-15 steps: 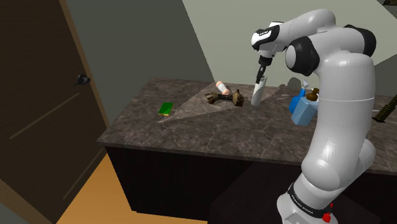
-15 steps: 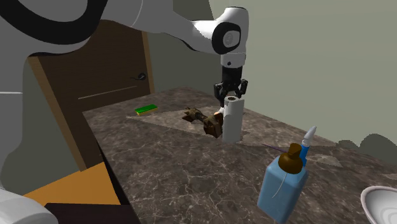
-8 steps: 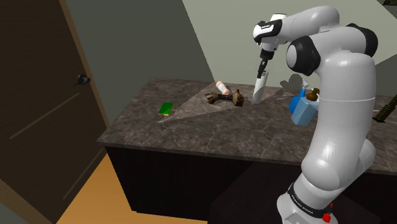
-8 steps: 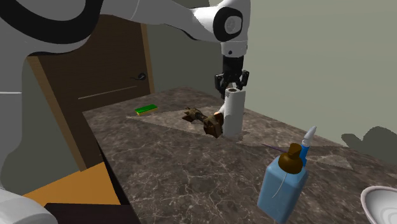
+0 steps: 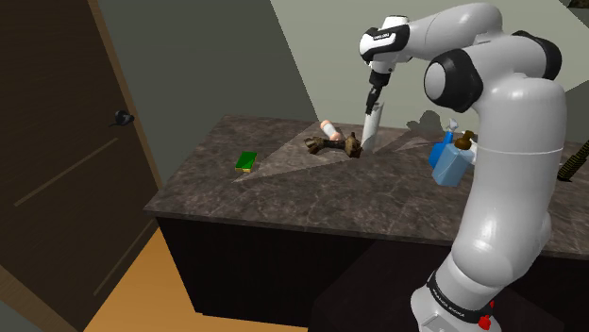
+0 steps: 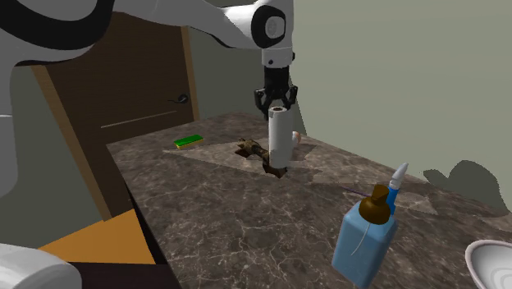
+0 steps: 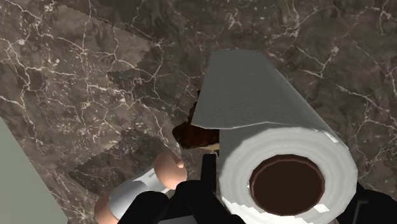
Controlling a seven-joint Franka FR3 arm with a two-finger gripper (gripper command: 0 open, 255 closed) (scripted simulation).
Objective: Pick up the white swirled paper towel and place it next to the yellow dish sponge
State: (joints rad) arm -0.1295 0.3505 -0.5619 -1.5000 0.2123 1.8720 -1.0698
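Shoulder view, left to right.

1. A brown door with a dark handle stands at the far left, beside the dark marbled counter.
2. The dish sponge, flat and green on top, lies on the counter near its left end, with bare counter all around it.
3. A knobbly brown object lies near the counter's middle. A small pale cylinder with a pinkish end lies just behind it.
4. The paper towel roll, white with a brown core, is pinched at its top end by the black gripper. The fingers press against the roll's outer wrap on either side. The roll hangs nearly upright with its lower end at the right end of the brown object; in the wrist view it covers part of that object. Contact with the object or the counter cannot be determined. The roll is well apart from the sponge.
5. A blue bottle with a brown cap stands on the counter to the right, partly behind the white arm.
6. In the second exterior view, a white bowl rim shows at the lower right corner.
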